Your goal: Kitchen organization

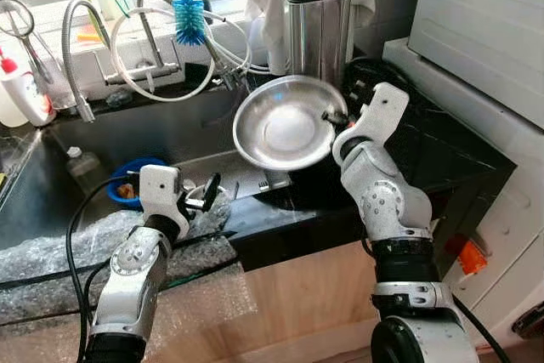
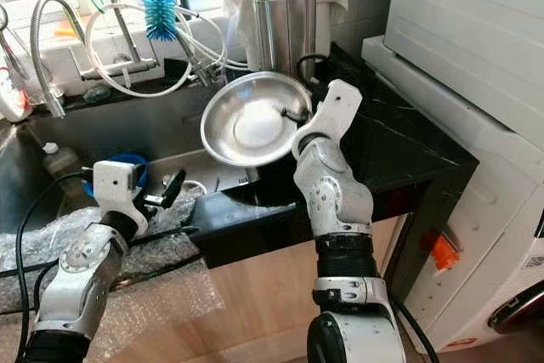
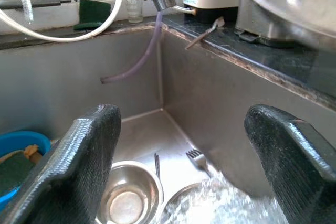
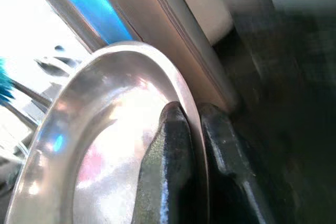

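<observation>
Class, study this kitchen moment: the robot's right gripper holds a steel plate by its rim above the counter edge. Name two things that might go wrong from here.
1. The right gripper pinches only the thin rim of the steel plate, which is tilted; it may slip and drop toward the sink.
2. The knife block and looped hoses stand close behind the plate, so a swing might strike them.
</observation>
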Robot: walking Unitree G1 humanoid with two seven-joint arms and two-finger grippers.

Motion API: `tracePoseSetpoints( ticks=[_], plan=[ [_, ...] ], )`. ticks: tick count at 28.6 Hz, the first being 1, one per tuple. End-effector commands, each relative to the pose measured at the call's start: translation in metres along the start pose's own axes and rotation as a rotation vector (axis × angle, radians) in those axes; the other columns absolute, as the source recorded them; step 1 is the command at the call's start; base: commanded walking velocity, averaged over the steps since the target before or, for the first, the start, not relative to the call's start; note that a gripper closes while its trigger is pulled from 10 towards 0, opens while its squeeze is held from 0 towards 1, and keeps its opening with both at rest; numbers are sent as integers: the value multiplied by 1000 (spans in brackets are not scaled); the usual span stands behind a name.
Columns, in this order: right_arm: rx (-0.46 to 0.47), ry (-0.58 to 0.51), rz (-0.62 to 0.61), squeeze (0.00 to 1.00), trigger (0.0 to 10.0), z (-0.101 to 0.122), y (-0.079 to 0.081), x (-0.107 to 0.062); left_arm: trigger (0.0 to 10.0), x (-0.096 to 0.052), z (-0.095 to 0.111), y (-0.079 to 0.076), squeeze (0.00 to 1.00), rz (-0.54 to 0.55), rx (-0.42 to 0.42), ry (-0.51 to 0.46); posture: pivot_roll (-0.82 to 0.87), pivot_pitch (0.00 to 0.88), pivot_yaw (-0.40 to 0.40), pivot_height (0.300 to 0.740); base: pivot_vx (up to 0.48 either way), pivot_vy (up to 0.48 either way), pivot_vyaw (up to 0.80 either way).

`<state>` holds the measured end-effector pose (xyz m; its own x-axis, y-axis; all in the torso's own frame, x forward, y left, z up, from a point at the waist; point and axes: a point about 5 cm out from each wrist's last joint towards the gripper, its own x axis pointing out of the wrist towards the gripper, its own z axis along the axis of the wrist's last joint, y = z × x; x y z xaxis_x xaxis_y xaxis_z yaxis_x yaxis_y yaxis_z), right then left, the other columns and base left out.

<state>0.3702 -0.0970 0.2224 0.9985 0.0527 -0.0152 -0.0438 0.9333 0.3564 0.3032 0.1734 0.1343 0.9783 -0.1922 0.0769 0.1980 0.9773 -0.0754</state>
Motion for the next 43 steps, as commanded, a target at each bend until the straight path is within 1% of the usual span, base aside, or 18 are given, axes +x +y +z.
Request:
tracePoseSetpoints(
  ticks=[1,2,6,8,9,10,13,14,18,19,20,21,24,26,27,34,37,43],
  plan=[
    [-42,-80,76,0,10000,15,18,0,10000,2,1,5,0,25,-29,5,-67,0,107,740,0,0,0],
    [-71,-120,113,0,10000,18,21,-1,10000,2,1,5,0,25,-28,6,-67,0,107,740,0,0,0],
    [-110,-168,176,0,10000,21,26,-1,10000,4,2,7,0,39,-51,0,-65,0,106,740,0,0,0],
    [-192,-209,247,0,10000,19,31,-2,10000,5,4,10,0,56,-67,-5,-62,0,100,740,0,0,0],
    [-192,-209,247,0,10000,19,31,-2,10000,5,4,10,0,56,-67,-5,-62,0,100,740,0,0,0],
    [-260,-225,284,0,10000,13,31,-1,10000,6,5,12,0,63,-71,-9,-55,0,96,740,0,0,0],
    [-333,-235,324,0,10000,3,29,-1,10000,7,10,18,0,87,-98,-24,-45,0,92,740,0,0,0],
    [-333,-235,324,0,10000,3,29,-1,10000,7,10,18,0,87,-98,-24,-45,0,92,740,0,0,0],
    [-402,-249,373,0,10000,-3,29,-2,10000,7,11,21,0,98,-120,-28,-44,0,93,740,0,0,0],
    [-453,-259,388,0,10000,-6,27,-2,10000,6,11,21,0,100,-130,-25,-44,0,93,740,0,0,0],
    [-453,-259,388,0,10000,-6,27,-2,10000,6,11,21,0,100,-130,-25,-44,0,93,740,0,0,0],
    [-481,-271,401,0,10000,-8,26,-2,10000,6,10,22,0,100,-134,-24,-44,0,93,740,0,0,0],
    [-486,-278,406,0,10000,-9,26,-1,10000,6,10,22,0,100,-135,-23,-44,0,93,740,0,0,0],
    [-483,-291,446,0,10000,-12,25,-3,10000,6,11,21,0,89,-178,-22,-39,0,97,740,0,0,0],
    [-508,-305,465,0,10000,-14,24,-4,10000,7,12,20,0,78,-211,-21,-39,0,97,740,0,0,0],
    [-503,-330,545,0,10000,-20,28,-8,10000,10,16,18,0,40,-299,-26,-38,0,101,740,0,0,0],
    [-519,-328,541,0,10000,-23,26,-7,10000,12,17,15,0,24,-338,-34,-37,0,101,740,0,0,0],
    [-526,-325,559,0,10000,-28,26,-8,10000,11,20,15,0,1,-373,-48,-36,0,99,740,0,0,0]
  ],
)
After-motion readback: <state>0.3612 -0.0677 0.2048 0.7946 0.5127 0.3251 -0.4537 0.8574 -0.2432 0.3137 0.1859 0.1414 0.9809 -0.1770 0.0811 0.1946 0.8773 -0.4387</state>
